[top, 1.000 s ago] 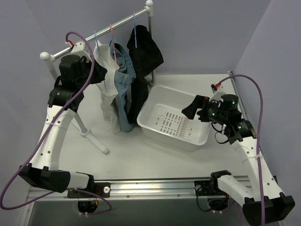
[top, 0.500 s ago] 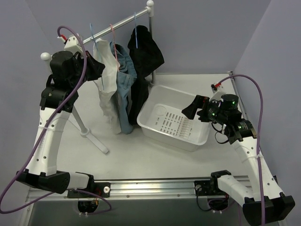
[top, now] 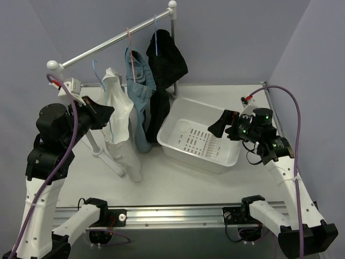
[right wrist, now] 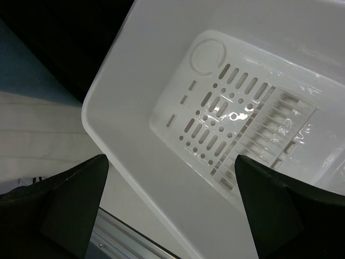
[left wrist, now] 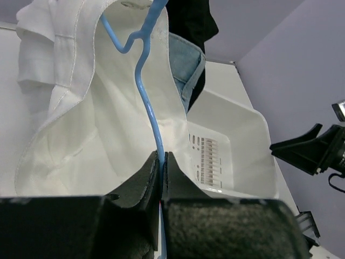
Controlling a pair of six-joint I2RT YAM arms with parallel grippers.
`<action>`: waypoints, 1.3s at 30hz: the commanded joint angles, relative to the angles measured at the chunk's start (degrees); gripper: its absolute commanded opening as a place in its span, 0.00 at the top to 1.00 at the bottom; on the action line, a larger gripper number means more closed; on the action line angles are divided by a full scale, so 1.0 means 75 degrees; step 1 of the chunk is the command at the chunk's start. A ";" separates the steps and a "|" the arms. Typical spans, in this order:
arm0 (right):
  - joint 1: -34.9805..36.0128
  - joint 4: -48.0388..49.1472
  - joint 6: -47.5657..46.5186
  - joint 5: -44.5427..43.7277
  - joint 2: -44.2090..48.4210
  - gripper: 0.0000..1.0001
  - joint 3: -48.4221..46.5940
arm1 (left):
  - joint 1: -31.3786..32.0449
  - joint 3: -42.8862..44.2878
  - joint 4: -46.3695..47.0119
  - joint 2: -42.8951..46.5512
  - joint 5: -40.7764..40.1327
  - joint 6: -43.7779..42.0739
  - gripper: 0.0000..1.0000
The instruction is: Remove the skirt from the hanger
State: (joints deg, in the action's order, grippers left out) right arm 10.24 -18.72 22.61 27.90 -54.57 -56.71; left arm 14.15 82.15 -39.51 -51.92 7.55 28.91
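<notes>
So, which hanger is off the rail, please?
The light-blue hanger with the white garment, in the left gripper; the pink hanger and the hanger holding the black skirt hang on the rail.

Pincer (left wrist: 163,159) tight around blue hanger (left wrist: 149,108)

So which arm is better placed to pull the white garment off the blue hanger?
Probably right. The left hand is shut on the blue hanger carrying the white garment, while the right hand is open and free over the tub.
</notes>
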 commanded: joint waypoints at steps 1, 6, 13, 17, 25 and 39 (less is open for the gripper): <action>0.0064 -0.0082 -0.0015 0.0299 -0.0142 0.00 -0.0326 | 0.0023 -0.0206 -0.0040 0.0615 0.0480 0.0259 0.98; 0.0204 -0.0047 0.0196 0.0545 -0.0400 0.00 -0.0407 | 0.0023 -0.0312 -0.1352 0.1004 0.0703 0.0154 0.98; 0.1153 0.0117 0.0407 0.1342 -0.1255 0.00 -0.0793 | 0.0023 -0.0969 -0.1927 0.2140 0.1734 0.0610 0.98; 0.1891 0.0257 0.0278 0.1214 -0.1420 0.00 -0.1134 | 0.0011 -0.1086 -0.2162 0.2445 0.2063 0.0950 0.98; 0.3145 0.1394 0.0981 0.1436 -0.1700 0.03 -0.1310 | 0.0011 -0.1496 -0.2069 0.2540 0.1736 0.1629 0.98; 0.6075 -0.0128 0.1649 -0.0157 -0.2837 0.09 -0.4038 | 0.0011 0.0120 -0.1577 0.0655 -0.0197 0.1585 0.98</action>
State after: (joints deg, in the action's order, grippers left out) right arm 53.80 -15.33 32.82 31.81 -75.75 -81.36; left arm 14.17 77.76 -56.80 -45.50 11.46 42.52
